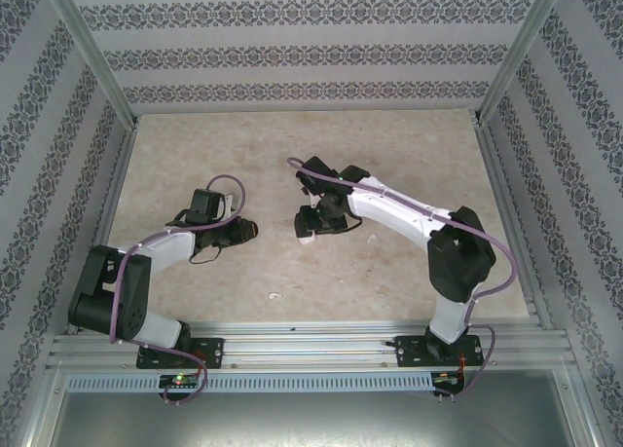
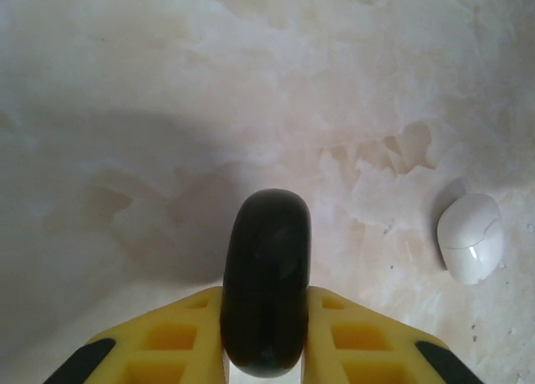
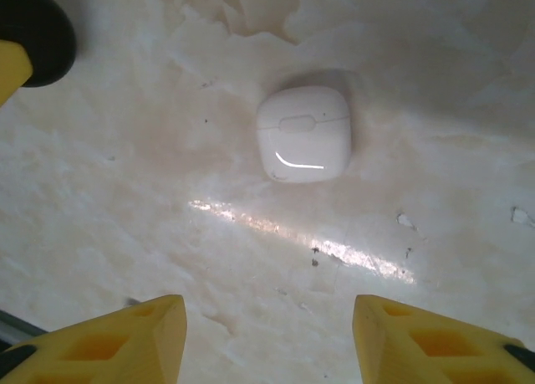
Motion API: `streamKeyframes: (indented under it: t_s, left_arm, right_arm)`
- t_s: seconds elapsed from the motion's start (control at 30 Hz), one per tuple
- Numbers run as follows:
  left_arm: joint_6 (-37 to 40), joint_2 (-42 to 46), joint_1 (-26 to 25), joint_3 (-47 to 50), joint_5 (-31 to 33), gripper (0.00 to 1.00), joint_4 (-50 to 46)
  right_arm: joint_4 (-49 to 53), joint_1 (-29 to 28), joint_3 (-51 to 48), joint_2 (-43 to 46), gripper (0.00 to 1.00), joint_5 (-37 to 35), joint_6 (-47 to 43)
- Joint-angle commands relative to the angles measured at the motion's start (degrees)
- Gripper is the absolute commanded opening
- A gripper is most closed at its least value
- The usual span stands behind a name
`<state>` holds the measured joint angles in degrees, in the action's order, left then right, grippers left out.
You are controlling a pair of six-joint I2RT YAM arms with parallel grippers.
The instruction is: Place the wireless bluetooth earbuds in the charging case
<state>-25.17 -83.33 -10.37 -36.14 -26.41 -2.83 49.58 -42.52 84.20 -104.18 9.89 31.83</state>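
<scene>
My left gripper (image 2: 266,317) is shut on a black oval case (image 2: 266,275), its yellow fingers (image 2: 180,338) pressed against both sides. From above, that gripper (image 1: 243,231) sits left of centre. A closed white charging case (image 3: 303,133) lies on the table, ahead of my right gripper (image 3: 267,317), whose jaws stand wide apart with nothing between them. In the top view the white case (image 1: 307,235) lies just under the right gripper (image 1: 316,218). The left wrist view has it at the right (image 2: 470,236). A tiny white piece, seemingly an earbud (image 1: 275,296), lies nearer the arm bases.
The beige marbled tabletop (image 1: 409,155) is fenced by metal rails and patterned walls. The black case and a left finger reach into the top left corner of the right wrist view (image 3: 33,33). Small white specks (image 3: 522,217) lie on the surface to the right.
</scene>
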Motion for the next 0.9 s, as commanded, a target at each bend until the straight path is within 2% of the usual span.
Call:
streamKeyframes:
  t_s: [0.0,0.17,0.37,0.87]
  left_arm:
    - [2.3,1.7,0.7,-1.0,1.3,0.28,-3.3]
    - [4.1,4.4,1.1,-1.7,3.9,0.36,-5.7]
    - [5.0,8.4,1.3,-1.5,6.2,0.39,-7.2]
    - [7.6,11.6,1.3,-0.6,2.2,0.41,-9.5]
  right_arm:
    - [3.7,-0.3,3.7,-3.2,0.58,-1.8,-2.4]
    - [5.6,-0.3,7.4,-7.3,0.63,-1.8,-3.0]
    - [9.4,-0.2,12.7,-12.1,0.65,-2.3,-4.5]
    - [14.0,0.1,21.6,-21.9,0.67,-3.0,-6.9]
